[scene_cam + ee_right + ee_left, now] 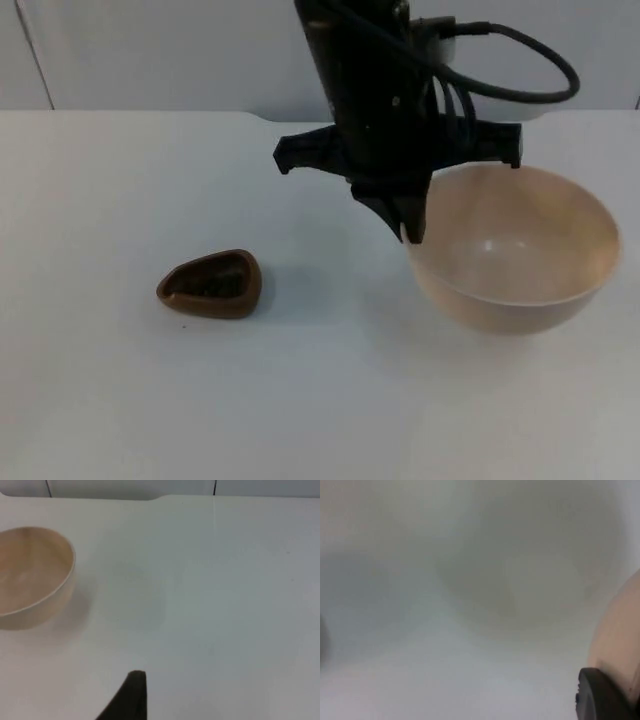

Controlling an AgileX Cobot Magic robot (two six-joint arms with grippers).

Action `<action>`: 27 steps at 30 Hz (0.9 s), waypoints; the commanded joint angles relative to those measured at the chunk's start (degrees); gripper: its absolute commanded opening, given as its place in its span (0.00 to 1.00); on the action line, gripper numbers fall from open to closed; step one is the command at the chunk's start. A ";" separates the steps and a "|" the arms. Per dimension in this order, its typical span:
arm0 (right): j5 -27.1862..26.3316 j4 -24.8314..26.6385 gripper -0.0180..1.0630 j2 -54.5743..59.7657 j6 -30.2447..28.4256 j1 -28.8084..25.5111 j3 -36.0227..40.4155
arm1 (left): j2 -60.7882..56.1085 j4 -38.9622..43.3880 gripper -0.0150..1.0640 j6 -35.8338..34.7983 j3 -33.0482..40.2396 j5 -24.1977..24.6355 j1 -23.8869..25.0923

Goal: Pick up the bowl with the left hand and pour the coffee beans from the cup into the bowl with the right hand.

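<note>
now the bowl is found at the right side of the surface, and the left gripper is set at its near-left rim, one finger seen touching the rim; whether the fingers are pinching it cannot be told. the cup with coffee beans lies well apart, to the left of the bowl, its narrow end pointing left. the right gripper waits above bare surface, the bowl ahead of it; its fingers cannot be judged.
</note>
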 commanded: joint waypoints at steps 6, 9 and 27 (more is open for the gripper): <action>-0.43 -0.28 0.99 -0.20 -0.15 -0.15 0.44 | -6.88 -5.93 0.01 3.09 10.52 -5.41 3.83; -0.43 -0.28 0.99 -0.20 -0.15 -0.15 0.44 | -8.79 -6.76 0.01 3.06 12.81 -6.51 4.92; -0.43 -0.28 0.99 -0.20 -0.15 -0.15 0.44 | -30.74 -7.84 0.01 3.06 38.49 -13.17 15.15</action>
